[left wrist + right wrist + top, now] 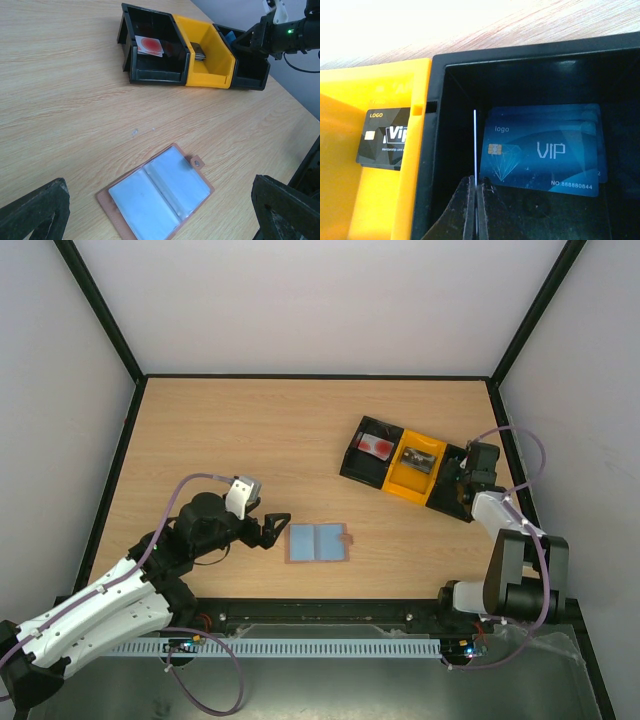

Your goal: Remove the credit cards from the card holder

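Observation:
The blue-grey card holder (pixel 318 542) lies open and flat on the table, brown edging and side tab showing; in the left wrist view (pixel 157 193) its clear pockets look empty. My left gripper (pixel 275 530) is open just left of it, its fingertips (pixel 35 210) at the frame's bottom corners. My right gripper (pixel 462 480) is over the tray's right black compartment, shut on a thin card (pixel 475 145) seen edge-on. Blue VIP cards (pixel 545 149) lie stacked in that compartment.
The black-and-yellow three-compartment tray (pixel 352 466) stands at the back right. Its yellow middle bin holds a black VIP card (pixel 384 137); its left black bin holds a white card with a red mark (pixel 150 45). Black frame rails bound the table.

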You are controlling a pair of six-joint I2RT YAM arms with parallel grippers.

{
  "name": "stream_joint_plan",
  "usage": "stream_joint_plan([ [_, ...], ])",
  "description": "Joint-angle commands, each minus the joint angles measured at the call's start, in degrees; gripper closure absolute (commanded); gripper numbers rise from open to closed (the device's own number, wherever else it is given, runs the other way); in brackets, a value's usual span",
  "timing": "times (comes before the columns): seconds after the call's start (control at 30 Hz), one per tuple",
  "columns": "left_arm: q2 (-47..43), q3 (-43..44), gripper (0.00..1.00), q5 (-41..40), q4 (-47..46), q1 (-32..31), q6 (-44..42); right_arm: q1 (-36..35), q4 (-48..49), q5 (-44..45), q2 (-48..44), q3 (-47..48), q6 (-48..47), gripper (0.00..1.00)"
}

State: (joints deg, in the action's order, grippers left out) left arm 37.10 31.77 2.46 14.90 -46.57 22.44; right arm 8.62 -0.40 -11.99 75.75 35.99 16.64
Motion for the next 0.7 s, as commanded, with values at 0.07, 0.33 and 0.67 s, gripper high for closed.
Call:
stream_joint_plan([
  [0.07, -0.5, 0.4, 0.0, -0.7, -0.1, 0.3, 0.1, 0.4, 1.1, 2.4, 1.8, 2.3, -1.9, 0.97],
  [0.33, 0.0, 0.3, 0.0, -0.6, -0.2, 0.3, 0.1, 0.3, 1.4, 3.6, 2.1, 2.2, -1.7, 0.93],
  [0.67, 0.0, 0.2, 0.0, -0.5, -0.3, 0.3, 0.2, 0.4, 0.7, 7.8, 2.6, 2.9, -1.9, 0.86],
])
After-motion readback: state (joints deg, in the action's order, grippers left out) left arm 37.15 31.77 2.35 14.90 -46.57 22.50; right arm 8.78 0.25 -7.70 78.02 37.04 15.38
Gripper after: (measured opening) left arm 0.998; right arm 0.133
